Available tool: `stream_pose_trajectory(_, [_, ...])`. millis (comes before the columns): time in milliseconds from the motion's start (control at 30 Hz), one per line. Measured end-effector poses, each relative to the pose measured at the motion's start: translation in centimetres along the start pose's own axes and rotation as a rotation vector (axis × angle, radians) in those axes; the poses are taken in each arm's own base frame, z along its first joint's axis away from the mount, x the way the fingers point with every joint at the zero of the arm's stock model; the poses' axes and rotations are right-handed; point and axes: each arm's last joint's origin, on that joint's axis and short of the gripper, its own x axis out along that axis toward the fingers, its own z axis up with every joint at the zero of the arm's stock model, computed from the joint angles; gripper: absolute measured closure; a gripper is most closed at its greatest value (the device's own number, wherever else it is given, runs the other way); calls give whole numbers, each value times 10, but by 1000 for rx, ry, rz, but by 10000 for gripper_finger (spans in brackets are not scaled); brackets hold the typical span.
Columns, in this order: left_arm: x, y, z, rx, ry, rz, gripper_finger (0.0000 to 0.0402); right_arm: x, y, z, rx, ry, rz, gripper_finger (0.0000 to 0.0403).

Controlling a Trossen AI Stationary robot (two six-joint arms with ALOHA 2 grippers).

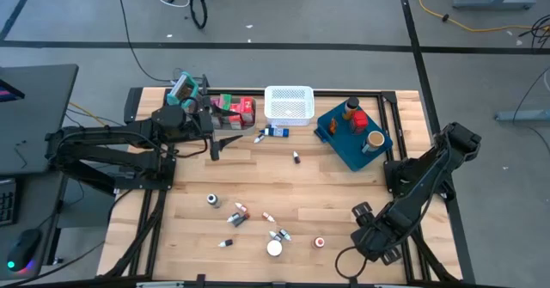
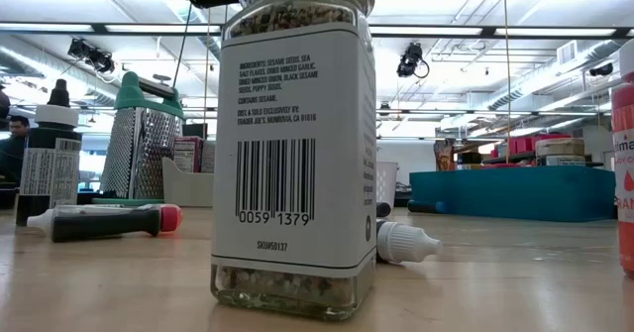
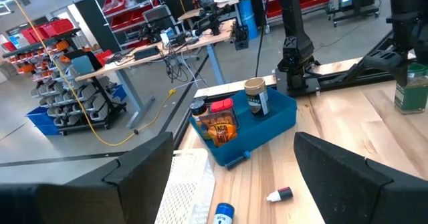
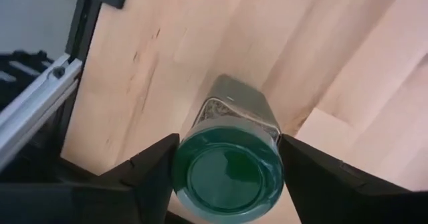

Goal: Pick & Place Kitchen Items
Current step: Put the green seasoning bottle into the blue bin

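Green-lidded seasoning jar (image 4: 227,167) stands upright at the table's near right edge; the right gripper (image 4: 224,177) straddles it, fingers part-open, nothing gripped; next, I reckon, squeeze and lift.

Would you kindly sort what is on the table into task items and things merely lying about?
Task items:
- green-lidded glass seasoning jar, between the right gripper fingers
- small loose bottles and tubes
- red cartons

Lying about:
- white mesh basket
- blue plastic tray
- metal box grater
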Motion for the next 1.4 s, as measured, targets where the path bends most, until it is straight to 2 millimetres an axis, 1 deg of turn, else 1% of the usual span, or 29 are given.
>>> stream_pose_trajectory(167, [0,0,0,7,0,0,85,-3,-10,-1,94,3,-66,175])
stream_pose_trajectory(267, [0,0,0,15,-1,0,85,-6,-21,1,133,-7,-117,184])
stream_pose_trajectory(367, [0,0,0,16,-1,0,85,-13,-36,-1,185,-5,-174,185])
stream_pose_trajectory(467, [0,0,0,25,-1,1,85,-24,-52,-9,208,18,-266,183])
stream_pose_trajectory(567, [0,0,0,43,-3,1,85,-38,-66,-19,186,16,-366,183])
stream_pose_trajectory(667, [0,0,0,49,-2,1,85,-54,-79,-29,189,0,-402,186])
stream_pose_trajectory(833, [0,0,0,49,-2,0,85,-78,-101,-47,269,-58,-460,182])
stream_pose_trajectory(967, [0,0,0,65,-2,0,85,-93,-120,-63,350,-76,-600,181])
stream_pose_trajectory(1067, [0,0,0,68,-1,0,85,-102,-137,-72,467,-85,-691,184])
stream_pose_trajectory(1133, [0,0,0,68,1,0,85,-105,-147,-77,572,-91,-689,184])
stream_pose_trajectory(1233, [0,0,0,68,1,-1,85,-105,-160,-81,715,-88,-625,181])
stream_pose_trajectory(1300, [0,0,0,69,2,-1,85,-103,-169,-82,768,-91,-619,181])
stream_pose_trajectory(1400, [0,0,0,68,3,-1,85,-94,-183,-83,809,-91,-644,181])
